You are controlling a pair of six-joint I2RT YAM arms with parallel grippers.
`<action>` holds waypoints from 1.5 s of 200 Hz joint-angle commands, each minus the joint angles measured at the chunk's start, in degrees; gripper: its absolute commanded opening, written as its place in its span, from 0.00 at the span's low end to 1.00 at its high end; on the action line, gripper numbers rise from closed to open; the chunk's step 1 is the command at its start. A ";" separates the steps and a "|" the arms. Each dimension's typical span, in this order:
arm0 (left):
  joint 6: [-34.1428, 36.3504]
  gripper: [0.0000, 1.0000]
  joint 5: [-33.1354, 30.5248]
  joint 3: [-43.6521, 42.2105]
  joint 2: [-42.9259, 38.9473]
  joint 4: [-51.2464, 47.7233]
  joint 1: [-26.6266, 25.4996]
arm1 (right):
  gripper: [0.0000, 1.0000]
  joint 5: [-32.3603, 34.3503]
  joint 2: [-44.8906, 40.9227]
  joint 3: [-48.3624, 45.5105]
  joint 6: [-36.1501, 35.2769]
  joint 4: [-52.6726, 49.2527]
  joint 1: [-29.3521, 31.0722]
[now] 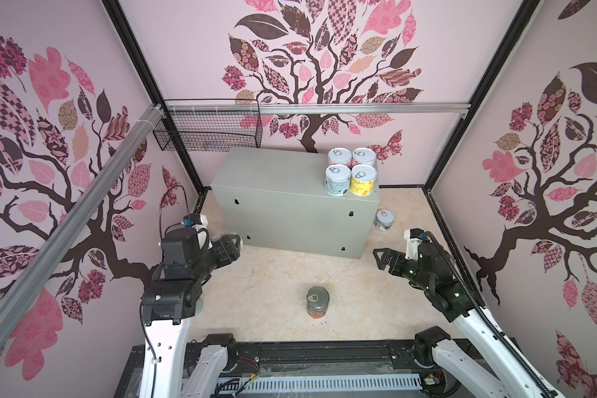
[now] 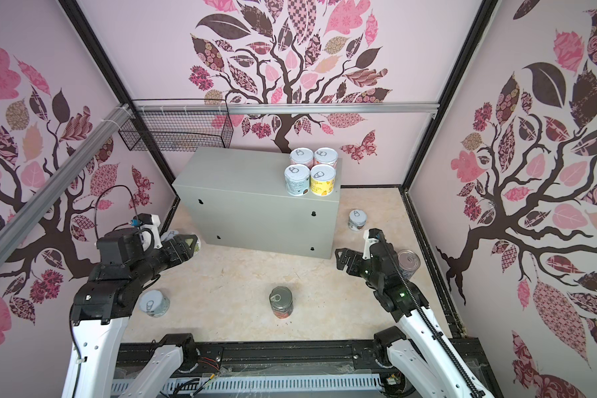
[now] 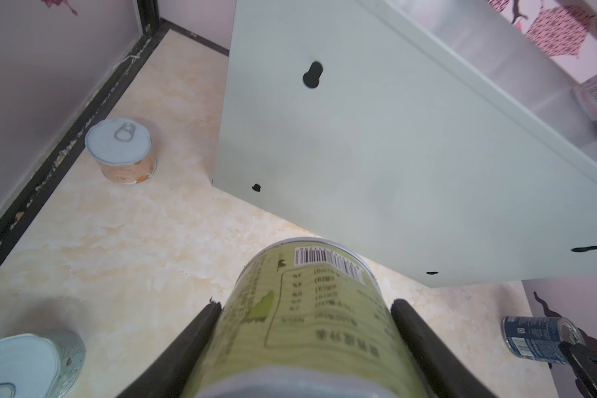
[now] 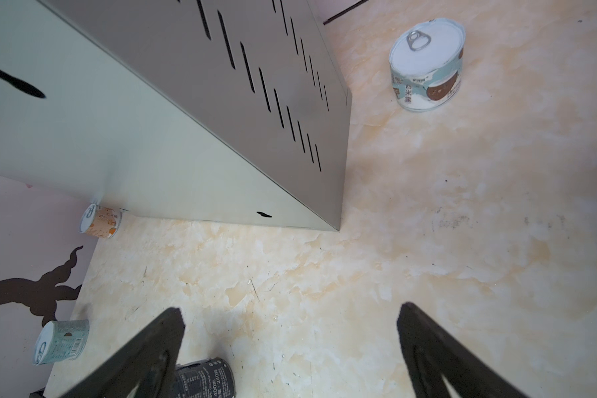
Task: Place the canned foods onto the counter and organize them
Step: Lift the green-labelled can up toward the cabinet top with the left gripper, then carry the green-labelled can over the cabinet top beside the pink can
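While left jaws clamp the green can (image 3: 307, 310) and right jaws gape empty, arms hide floor cans.

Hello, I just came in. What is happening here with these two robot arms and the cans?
The left gripper holds a short green-labelled can in front of the large grey metal counter. Four short cans already stand in a tight square on its top right end. The right gripper hangs open and empty over the marble-patterned floor, where a taller reddish can and other cans wait.
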 commanded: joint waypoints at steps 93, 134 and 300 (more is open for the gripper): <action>-1.63 0.70 6.14 19.96 10.27 6.28 -0.16 | 1.00 -0.26 3.16 10.95 -1.03 -3.21 0.27; -2.45 0.69 6.47 25.37 15.76 7.60 -0.96 | 1.00 0.04 3.47 11.33 -0.51 -2.68 0.28; 11.47 0.70 -6.32 60.02 43.46 -8.68 -21.52 | 1.00 3.33 6.06 11.32 -3.72 -4.09 0.26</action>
